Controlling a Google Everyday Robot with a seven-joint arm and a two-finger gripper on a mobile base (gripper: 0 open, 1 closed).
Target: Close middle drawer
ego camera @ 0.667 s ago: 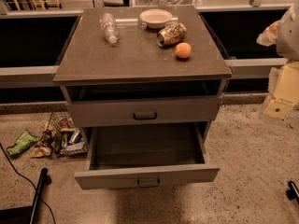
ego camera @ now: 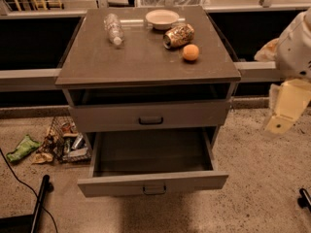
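Observation:
The middle drawer (ego camera: 153, 182) stands pulled far out of the grey cabinet, empty inside, its flat front with a small dark handle toward me. The uppermost drawer front (ego camera: 150, 116) sits above it, nearly flush, with a dark gap over it. The lowest drawer is hidden under the open one. My gripper (ego camera: 284, 110), a cream-coloured part below the white arm (ego camera: 296, 47), hangs at the right edge of the view. It is to the right of the cabinet, higher than the cabinet top, and touches nothing.
On the cabinet top (ego camera: 141, 57) lie a clear plastic bottle (ego camera: 113, 29), a white bowl (ego camera: 162, 18), a tipped can (ego camera: 178, 35) and an orange (ego camera: 190, 52). A wire basket with litter (ego camera: 65, 142) and a green bag (ego camera: 22, 148) lie on the floor at left. A black cable and pole (ego camera: 39, 198) are at the lower left.
My arm and gripper have shifted slightly down and to the left at the right edge. The drawers and the things on top have not moved.

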